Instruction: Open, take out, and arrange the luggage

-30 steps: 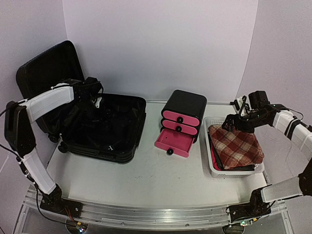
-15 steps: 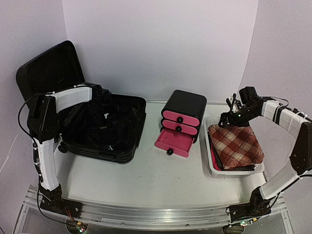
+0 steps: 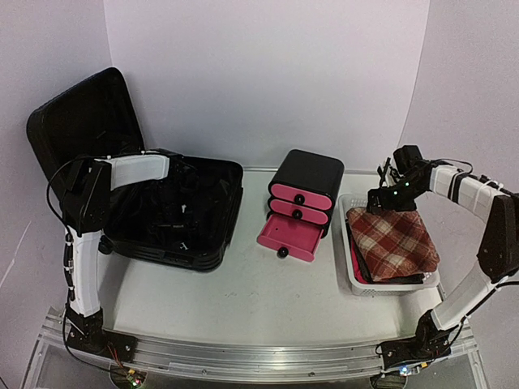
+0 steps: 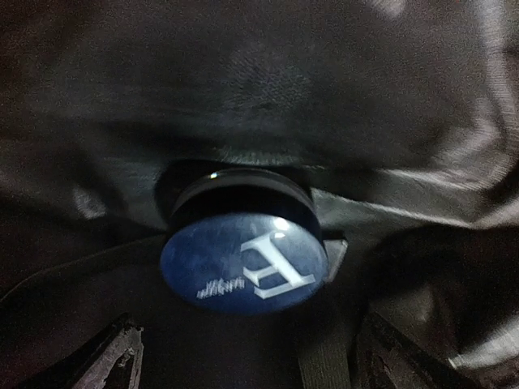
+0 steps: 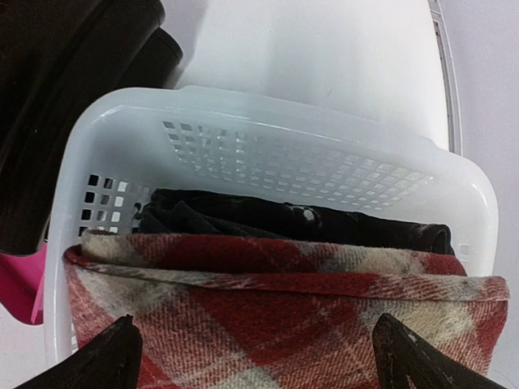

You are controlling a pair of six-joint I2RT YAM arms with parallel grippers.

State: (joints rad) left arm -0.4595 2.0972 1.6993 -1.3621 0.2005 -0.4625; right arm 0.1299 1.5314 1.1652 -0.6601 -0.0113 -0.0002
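Left claw (image 4: pixel 251 356), spread wide, sits inside the open luggage (image 3: pixel 186 253) near a round blue disc (image 4: pixel 243 261); right claw (image 5: pixel 253 356) also spread.

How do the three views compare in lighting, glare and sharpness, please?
Top external view: even light, sharp, but the luggage interior stays murky black. Left wrist view: dim and soft, with glare spots on the glossy blue round lid. Right wrist view: bright; the white basket almost blends into the table.

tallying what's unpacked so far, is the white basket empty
No, the white basket holds a folded red plaid cloth lying on top of a dark garment.
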